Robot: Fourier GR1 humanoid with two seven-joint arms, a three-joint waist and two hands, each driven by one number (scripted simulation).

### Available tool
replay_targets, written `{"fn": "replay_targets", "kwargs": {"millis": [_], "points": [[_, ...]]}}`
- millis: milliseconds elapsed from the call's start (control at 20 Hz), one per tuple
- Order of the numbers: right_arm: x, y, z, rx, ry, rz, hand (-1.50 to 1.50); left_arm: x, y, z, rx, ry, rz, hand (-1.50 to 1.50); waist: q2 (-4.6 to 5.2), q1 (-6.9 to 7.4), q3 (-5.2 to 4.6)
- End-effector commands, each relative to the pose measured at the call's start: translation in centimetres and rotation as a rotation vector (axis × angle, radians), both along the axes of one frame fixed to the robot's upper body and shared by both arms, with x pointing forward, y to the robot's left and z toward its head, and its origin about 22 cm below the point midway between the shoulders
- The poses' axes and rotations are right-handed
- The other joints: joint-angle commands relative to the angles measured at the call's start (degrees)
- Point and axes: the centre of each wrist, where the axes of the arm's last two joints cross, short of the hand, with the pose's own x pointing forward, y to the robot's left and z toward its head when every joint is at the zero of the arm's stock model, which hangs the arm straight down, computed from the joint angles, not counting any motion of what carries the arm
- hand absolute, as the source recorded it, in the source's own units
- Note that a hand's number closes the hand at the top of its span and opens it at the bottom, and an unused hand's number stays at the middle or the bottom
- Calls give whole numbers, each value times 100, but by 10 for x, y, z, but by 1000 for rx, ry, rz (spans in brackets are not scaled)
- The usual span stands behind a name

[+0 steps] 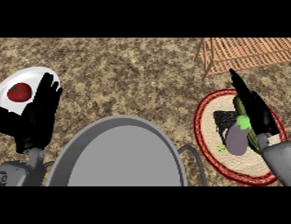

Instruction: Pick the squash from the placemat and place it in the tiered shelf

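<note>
Big grey pan (119, 153) sits nearest, bottom centre, handle (196, 159) curving off to the right. R of it, a round woven placemat (209, 131) w/ red rim holds a purple eggplant (237, 139) and, under the right hand (254, 111), a long green squash (240, 106), only partly visible. Right hand lies over the squash, fingers straight, pointing up toward the wooden tiered shelf (251, 52) at top R; nothing gripped yet as far as I can see. Left hand (35, 118) rests open at the L edge, fingers up, in front of a white plate (5, 94) w/ a tomato (19, 92).

Step, I'd say: reach/pre-grasp. Next: curl fingers round the squash w/o nudging the eggplant just beside it, lift, carry up-R to shelf.
</note>
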Motion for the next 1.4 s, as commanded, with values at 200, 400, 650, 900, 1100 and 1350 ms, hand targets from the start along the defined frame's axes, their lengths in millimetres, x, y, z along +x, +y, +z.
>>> {"fn": "replay_targets", "kwargs": {"millis": [200, 400, 650, 900, 1100, 1350], "points": [[26, 25, 86, 510, -402, 502, 150, 0, 10, 14, 181, -58, -136, 0, -120, 303, -34], [23, -115, 53, 140, -142, 323, 150, -11, 10, 7, 223, -59, -252, 0, -11, 328, -104], [9, -151, 39, 333, -57, 648, -150, -5, 18, 8, 216, -60, -237, 0, -8, 301, -99], [-1, -209, 65, 301, -72, 742, -150, -9, 27, 14, 220, -56, -267, 0, -51, 286, -104], [4, -219, 92, 133, -69, 751, -150, -8, 23, 10, 214, -51, -261, 0, -50, 290, -103], [16, -205, 125, -133, -66, 791, -150, -17, 26, -3, 216, -55, -262, 0, -74, 324, -117]]}}
